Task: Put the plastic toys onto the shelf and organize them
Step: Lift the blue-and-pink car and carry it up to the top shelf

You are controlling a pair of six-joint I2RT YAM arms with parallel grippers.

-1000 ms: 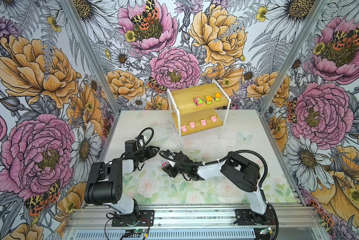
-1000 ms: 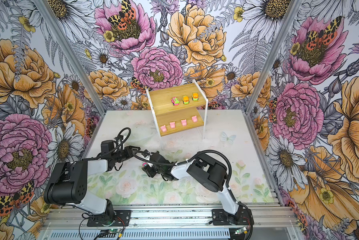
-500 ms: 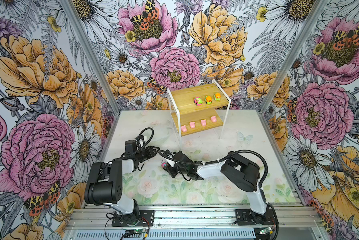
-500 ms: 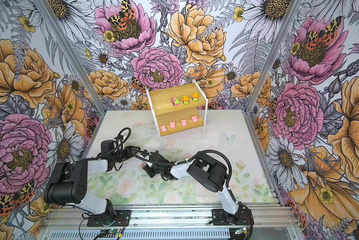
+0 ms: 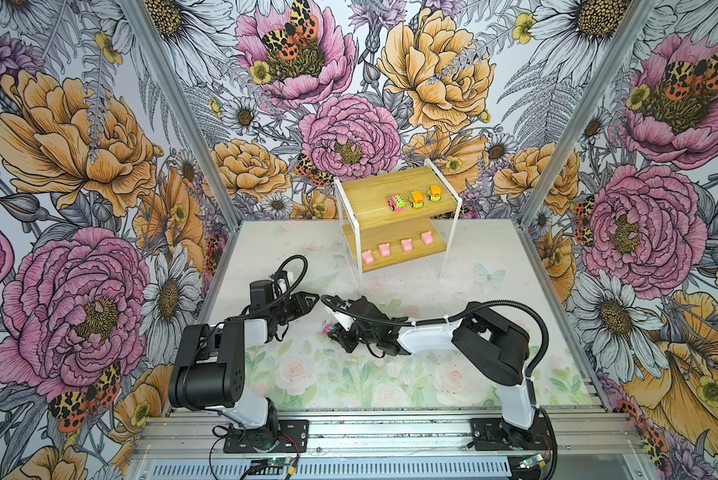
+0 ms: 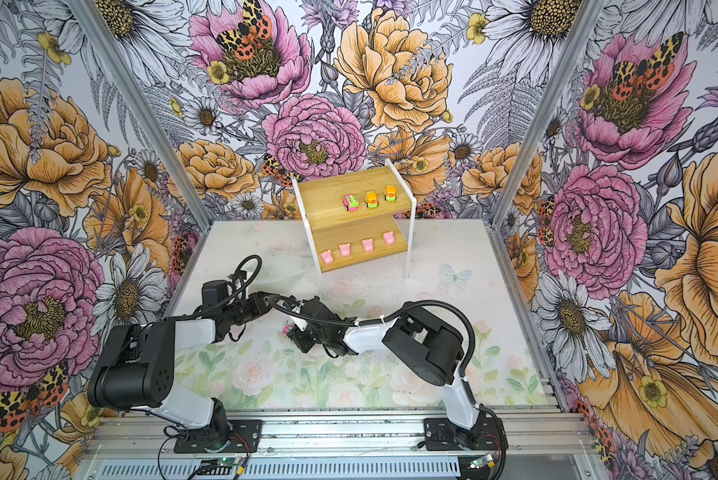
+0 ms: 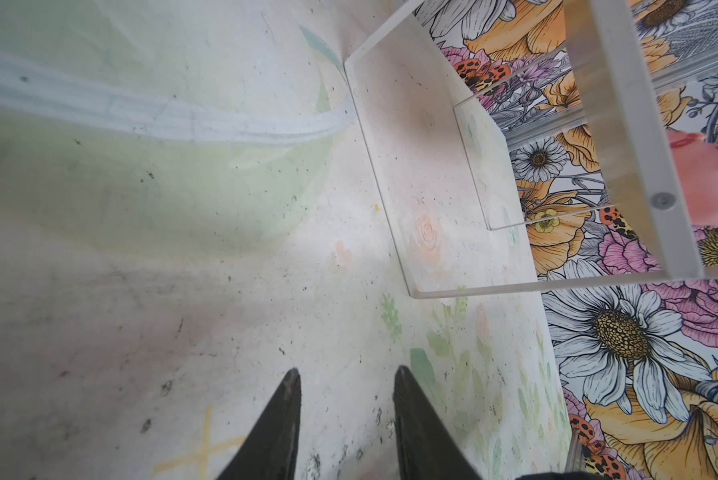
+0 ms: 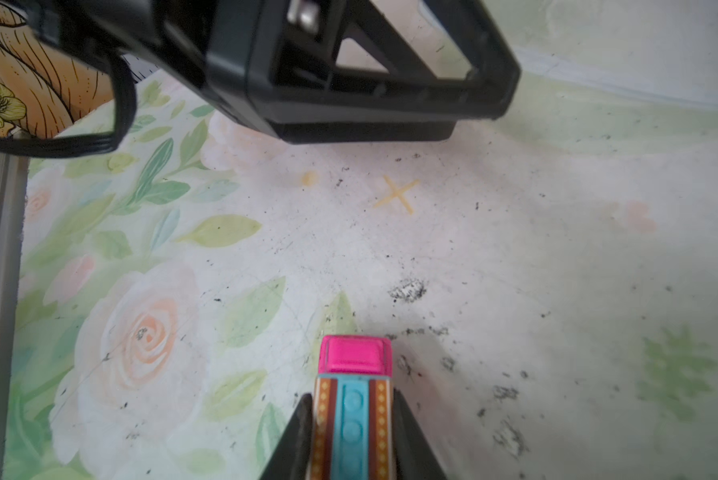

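Seven toys sit on the shelf: four pigs below, three cars above. Last car is low on the mat, 7 o'clock from the shelf, pinched by its sides in the right gripper; lifted or not, I cannot tell. Grasp step, I judge. Long axis runs along the fingers, pink end toward 9 o'clock in both top views. Left gripper hangs narrowly open, empty. Next: lift, carry toward 1 o'clock, set down on the top board's bare stretch.
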